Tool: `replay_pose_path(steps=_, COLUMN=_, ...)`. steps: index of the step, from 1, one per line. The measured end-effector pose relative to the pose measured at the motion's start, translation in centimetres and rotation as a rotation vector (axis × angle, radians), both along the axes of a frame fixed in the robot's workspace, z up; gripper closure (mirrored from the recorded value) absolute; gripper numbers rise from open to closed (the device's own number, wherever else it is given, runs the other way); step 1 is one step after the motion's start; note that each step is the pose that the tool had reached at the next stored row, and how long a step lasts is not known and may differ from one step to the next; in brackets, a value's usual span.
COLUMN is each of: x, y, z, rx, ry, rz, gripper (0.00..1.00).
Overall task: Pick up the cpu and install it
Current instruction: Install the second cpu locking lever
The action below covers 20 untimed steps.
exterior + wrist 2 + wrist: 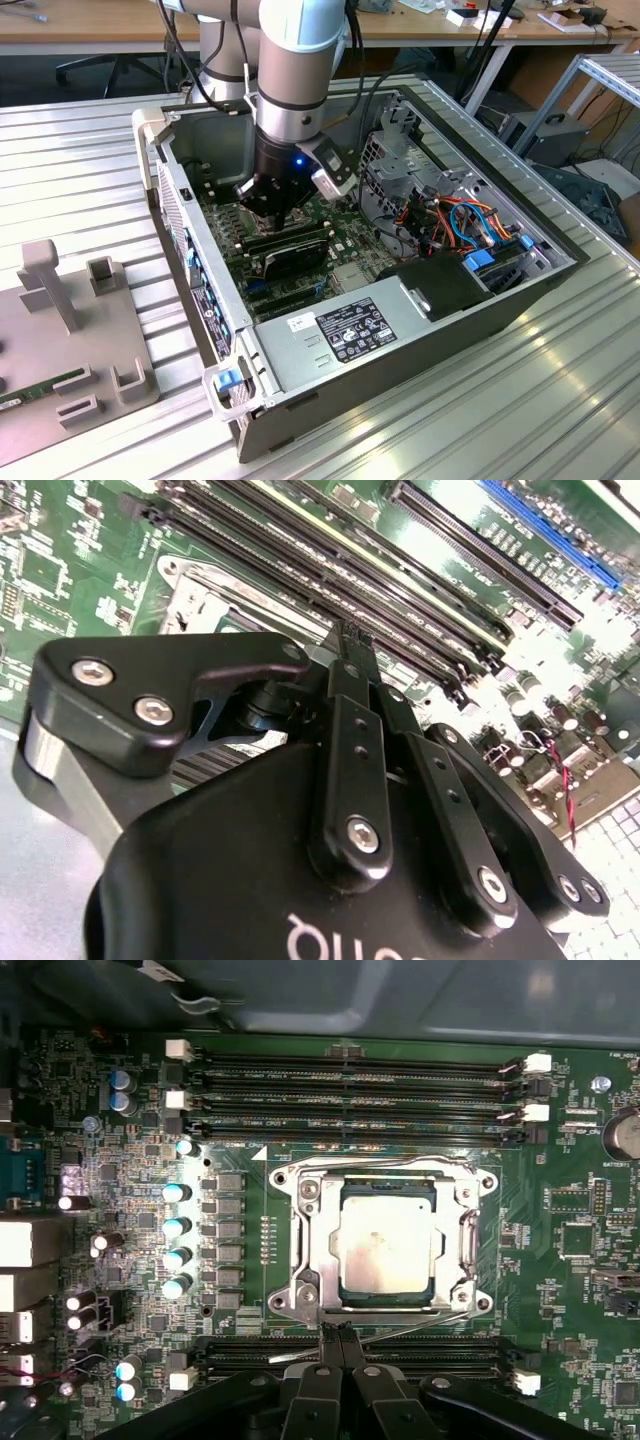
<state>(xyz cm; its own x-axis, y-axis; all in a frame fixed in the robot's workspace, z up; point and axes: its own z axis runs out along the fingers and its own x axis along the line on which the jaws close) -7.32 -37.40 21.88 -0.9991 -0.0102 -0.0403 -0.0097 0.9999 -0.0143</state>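
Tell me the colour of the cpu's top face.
Dull silver-grey metal, with a paler patch in the middle. The cpu shows best in the first wrist view, seated in its socket frame.

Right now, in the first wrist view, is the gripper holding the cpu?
No. The cpu lies flat inside the socket frame on the motherboard, apart from the gripper, whose fingertips are closed together with nothing between them.

From my exterior view I look down at an angle from well back on the open computer case lying on the bench, with the arm reaching into it near the case's far edge. My first wrist view faces straight down, close over the motherboard, centred on the socket. My second wrist view sits right behind the gripper, looking obliquely along it at the same motherboard's memory slots.
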Motion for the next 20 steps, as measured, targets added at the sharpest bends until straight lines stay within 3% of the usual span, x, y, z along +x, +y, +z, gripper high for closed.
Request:
replay_pose_path(steps=11, x=-0.93, y=0.01, z=-0.11, rx=0.0, ry=0.0001, rz=0.0, gripper=0.89)
replay_pose_path(steps=20, x=-1.05, y=0.02, z=-0.33, rx=0.0001, ry=-0.0016, rz=0.0, gripper=0.89)
